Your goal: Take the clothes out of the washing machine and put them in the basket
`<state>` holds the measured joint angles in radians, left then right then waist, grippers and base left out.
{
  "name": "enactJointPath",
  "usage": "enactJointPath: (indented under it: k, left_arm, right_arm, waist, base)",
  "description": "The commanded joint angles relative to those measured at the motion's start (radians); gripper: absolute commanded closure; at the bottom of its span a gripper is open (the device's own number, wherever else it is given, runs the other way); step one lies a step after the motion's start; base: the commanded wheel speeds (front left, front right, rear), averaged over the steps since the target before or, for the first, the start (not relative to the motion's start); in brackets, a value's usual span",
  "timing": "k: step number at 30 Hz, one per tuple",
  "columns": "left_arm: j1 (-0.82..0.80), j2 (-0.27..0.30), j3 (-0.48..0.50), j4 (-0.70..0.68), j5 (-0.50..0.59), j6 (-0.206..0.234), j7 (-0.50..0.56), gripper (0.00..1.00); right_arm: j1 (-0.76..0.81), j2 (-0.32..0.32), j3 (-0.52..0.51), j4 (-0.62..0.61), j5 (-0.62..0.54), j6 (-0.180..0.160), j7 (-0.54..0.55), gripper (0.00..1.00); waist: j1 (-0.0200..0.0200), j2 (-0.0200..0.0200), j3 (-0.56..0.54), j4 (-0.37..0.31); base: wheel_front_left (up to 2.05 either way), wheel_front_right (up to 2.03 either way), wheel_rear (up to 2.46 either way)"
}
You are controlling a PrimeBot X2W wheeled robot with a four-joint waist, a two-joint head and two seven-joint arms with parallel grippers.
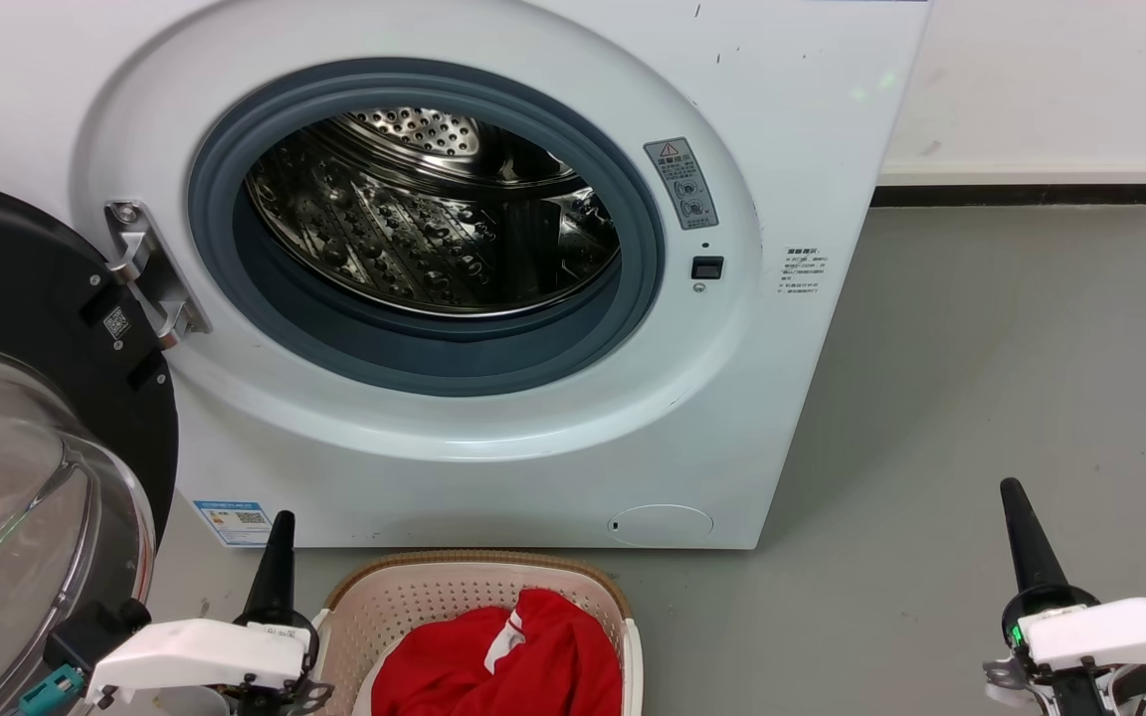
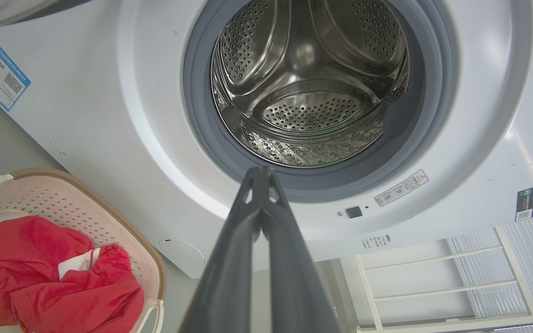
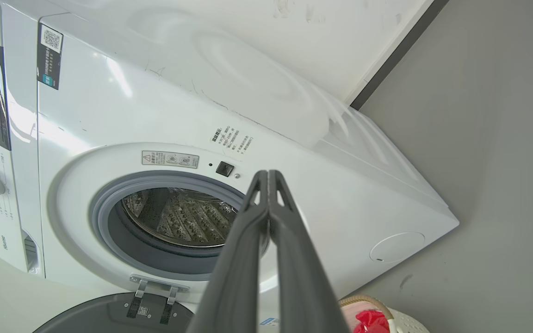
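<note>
Left jaws, right jaws: closed, empty, pointing toward washing machine [image 1: 812,149] | clothes [image 1: 503,661] in basket [image 1: 394,602]

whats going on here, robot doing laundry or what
A two-armed robot is emptying a washer. The door is open and the drum looks empty; the red clothes lie in the basket in front. The left end effector and right end effector are shut, holding nothing, one either side of the basket.
</note>
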<state>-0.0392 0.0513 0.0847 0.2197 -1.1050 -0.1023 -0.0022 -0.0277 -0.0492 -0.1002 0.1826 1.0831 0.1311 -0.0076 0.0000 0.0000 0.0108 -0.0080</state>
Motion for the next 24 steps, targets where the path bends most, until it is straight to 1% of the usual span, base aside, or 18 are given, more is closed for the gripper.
enactJointPath:
  k: [1,24]
  left_arm:
    - [-0.021,0.0,0.006,-0.004,-0.026,-0.006,0.007,1.0]
    - [-0.049,-0.001,0.018,0.011,-0.256,-0.018,0.06,1.0]
  right_arm:
    - [-0.028,-0.007,-0.002,-0.002,0.029,0.0,0.005,1.0]
    - [-0.057,-0.007,-0.006,0.029,0.27,0.0,0.06,1.0]
  waist:
    - [0.0,0.0,0.0,0.0]
    - [0.0,0.0,-0.003,0.003]
  base:
    - [0.0,0.0,0.0]
    - [0.0,0.0,0.0]
